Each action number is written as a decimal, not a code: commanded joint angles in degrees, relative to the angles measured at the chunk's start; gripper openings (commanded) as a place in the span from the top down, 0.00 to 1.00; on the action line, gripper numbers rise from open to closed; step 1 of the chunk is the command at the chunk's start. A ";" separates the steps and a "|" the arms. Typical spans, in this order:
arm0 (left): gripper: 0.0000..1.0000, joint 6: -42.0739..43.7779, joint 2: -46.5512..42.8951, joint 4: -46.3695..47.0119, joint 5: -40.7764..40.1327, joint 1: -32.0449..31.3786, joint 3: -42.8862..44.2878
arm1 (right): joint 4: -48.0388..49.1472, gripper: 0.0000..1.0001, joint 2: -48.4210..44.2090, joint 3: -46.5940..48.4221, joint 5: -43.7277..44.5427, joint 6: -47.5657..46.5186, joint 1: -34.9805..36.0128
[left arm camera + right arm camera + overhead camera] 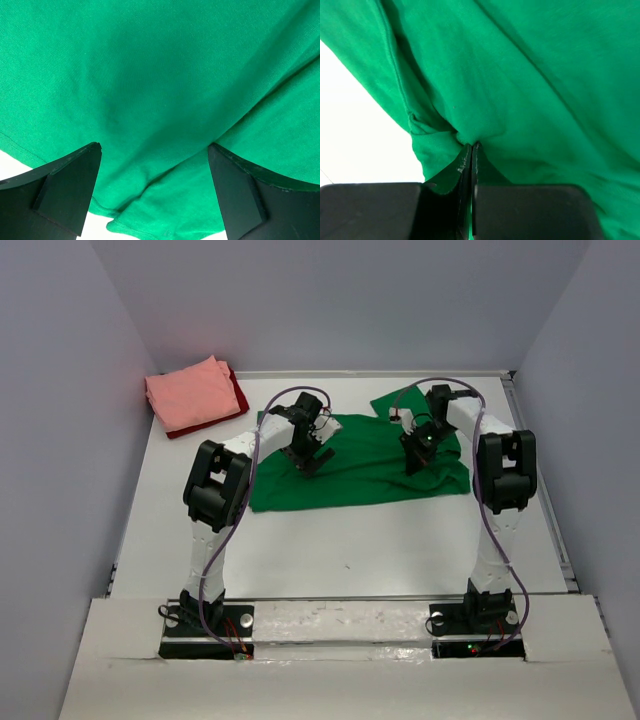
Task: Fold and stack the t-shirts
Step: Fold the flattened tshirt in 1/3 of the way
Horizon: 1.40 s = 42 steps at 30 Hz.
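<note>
I see the green t-shirt [360, 465] spread at centre and the pink t-shirt [190, 395] folded at ten o'clock. My right gripper [470, 147] pinches a thin green fold while my left gripper [155, 150] gapes empty. A one-sided lift could bunch the cloth or slip the pinch.

Counting three t-shirts on one table [350, 550], one green t-shirt [370, 465] mid-table, one salmon pink t-shirt [190, 395] and one dark red t-shirt [242, 400] at the far left corner, two arms, left arm [215, 490], right arm [500, 475], at the near edge.
</note>
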 commanded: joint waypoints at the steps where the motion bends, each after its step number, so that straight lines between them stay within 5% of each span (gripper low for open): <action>1: 0.01 0.62 -1.13 -1.58 0.46 -0.36 1.30 | 0.84 1.00 -6.05 3.15 0.61 0.81 0.55; 33: 0.01 0.54 -1.57 -2.02 0.03 -0.89 1.21 | 11.83 1.00 -8.60 -2.56 7.73 5.03 1.08; 37: 0.01 0.62 -1.48 -2.11 0.02 -1.06 1.39 | 10.87 0.56 -6.49 -1.69 9.30 5.03 1.60; 38: 0.01 0.62 -1.48 -2.11 0.11 -1.06 1.39 | 10.86 0.35 -6.49 -1.94 9.92 4.94 1.60; 42: 0.01 0.62 -1.39 -2.20 0.02 -0.98 1.74 | 12.09 0.08 -9.38 -2.39 10.72 4.94 1.60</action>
